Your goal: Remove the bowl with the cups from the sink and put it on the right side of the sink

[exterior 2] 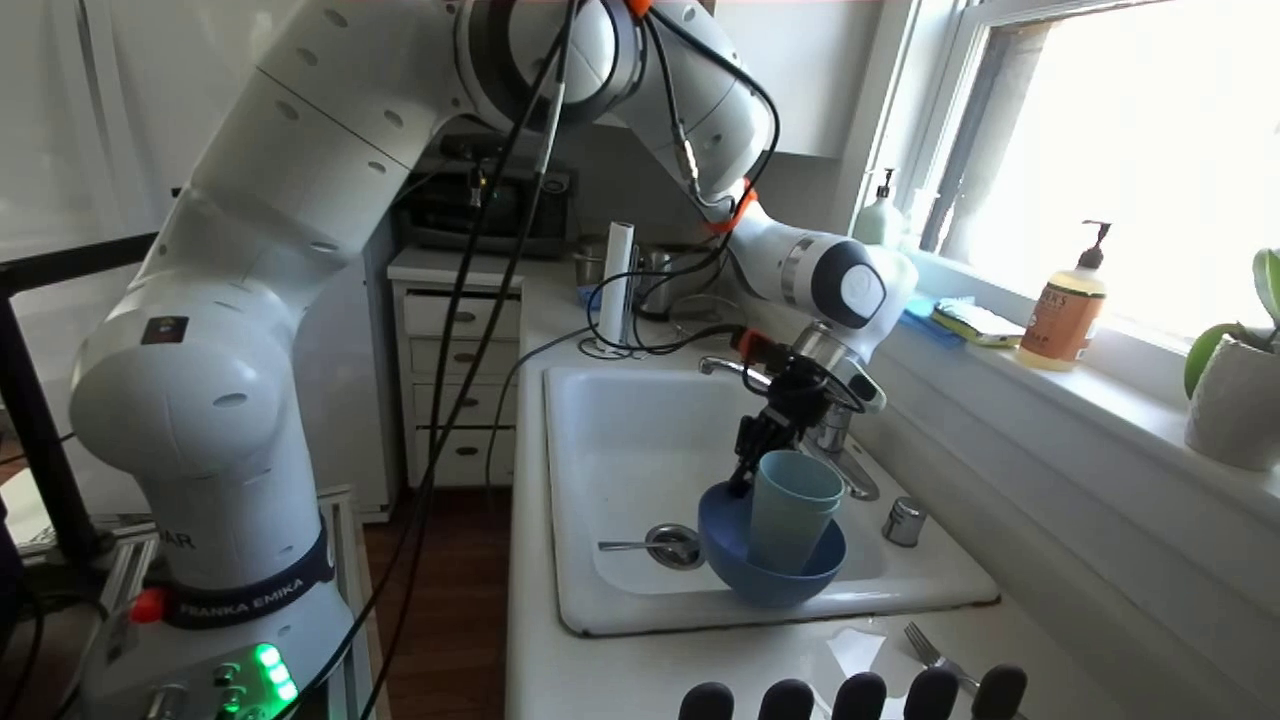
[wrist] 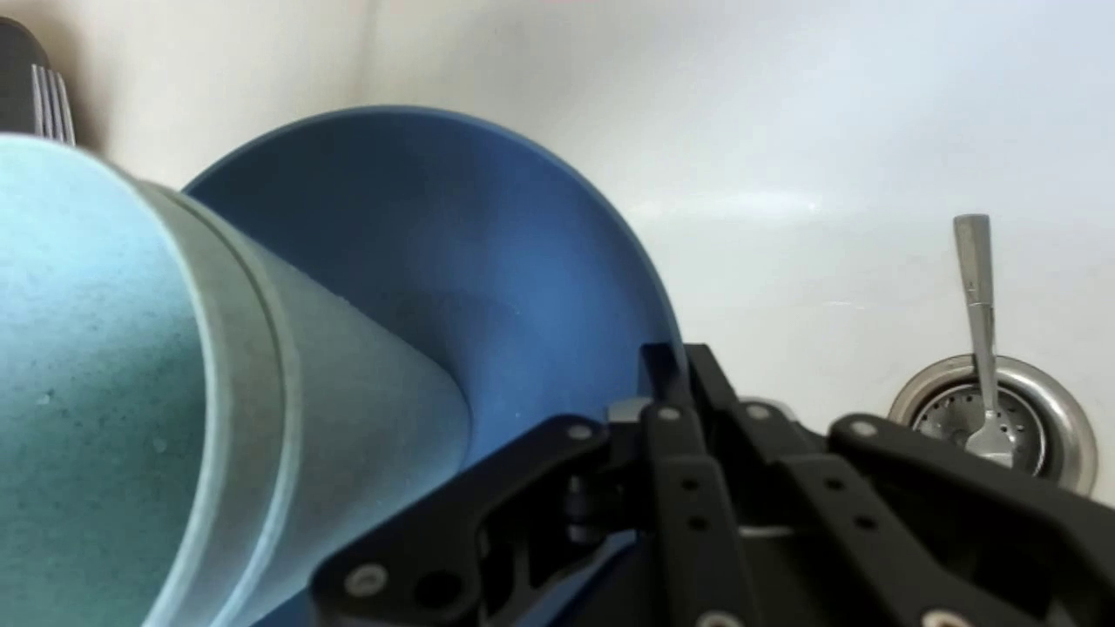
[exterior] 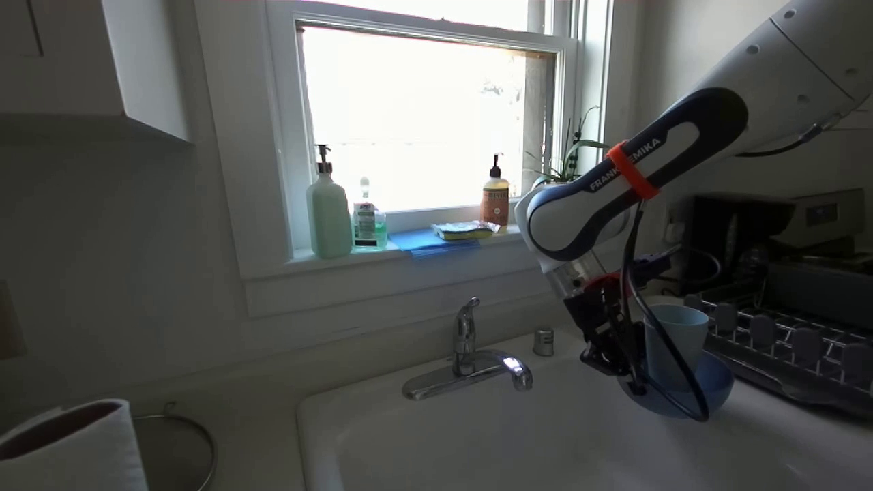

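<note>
As one faces the window point(exterior: 416, 116), the sill point(exterior 2: 1140, 385) carries, left to right: green pump bottle point(exterior: 331, 217), small bottle point(exterior: 365, 225), blue cloth point(exterior: 415, 239), sponge point(exterior: 466, 231), soap bottle point(exterior: 495, 202), potted plant point(exterior 2: 1238, 400). Bench point(exterior 2: 620, 680): upright white roll point(exterior 2: 616, 285), dish rack point(exterior: 807, 346); fork point(exterior 2: 934, 654) near rack.

The wrist view's left edge crops the pale-blue cylindrical cups point(wrist: 248, 383); they and the black jointed fingers point(wrist: 671, 435) partly hide the round blue plastic-looking bowl point(wrist: 523, 287).
</note>
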`<action>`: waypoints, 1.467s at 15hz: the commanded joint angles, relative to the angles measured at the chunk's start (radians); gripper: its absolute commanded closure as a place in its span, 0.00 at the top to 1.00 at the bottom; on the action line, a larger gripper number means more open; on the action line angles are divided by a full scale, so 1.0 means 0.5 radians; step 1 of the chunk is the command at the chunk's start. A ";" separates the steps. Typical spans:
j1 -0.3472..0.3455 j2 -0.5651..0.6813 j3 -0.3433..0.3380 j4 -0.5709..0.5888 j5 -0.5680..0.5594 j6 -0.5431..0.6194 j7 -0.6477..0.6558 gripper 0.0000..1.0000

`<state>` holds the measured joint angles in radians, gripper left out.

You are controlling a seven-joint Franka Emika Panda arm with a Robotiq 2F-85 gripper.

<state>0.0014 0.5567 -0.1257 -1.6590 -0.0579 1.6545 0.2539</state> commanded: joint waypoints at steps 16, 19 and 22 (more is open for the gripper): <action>-0.427 -0.234 -0.085 -0.136 0.004 0.036 -0.555 0.01; -0.423 -0.205 -0.057 -0.150 0.058 0.061 -0.547 0.01; -0.414 -0.168 -0.038 -0.163 0.081 0.057 -0.524 0.01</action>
<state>-0.2062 0.4706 -0.1544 -1.7261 -0.0417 1.6850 -0.0111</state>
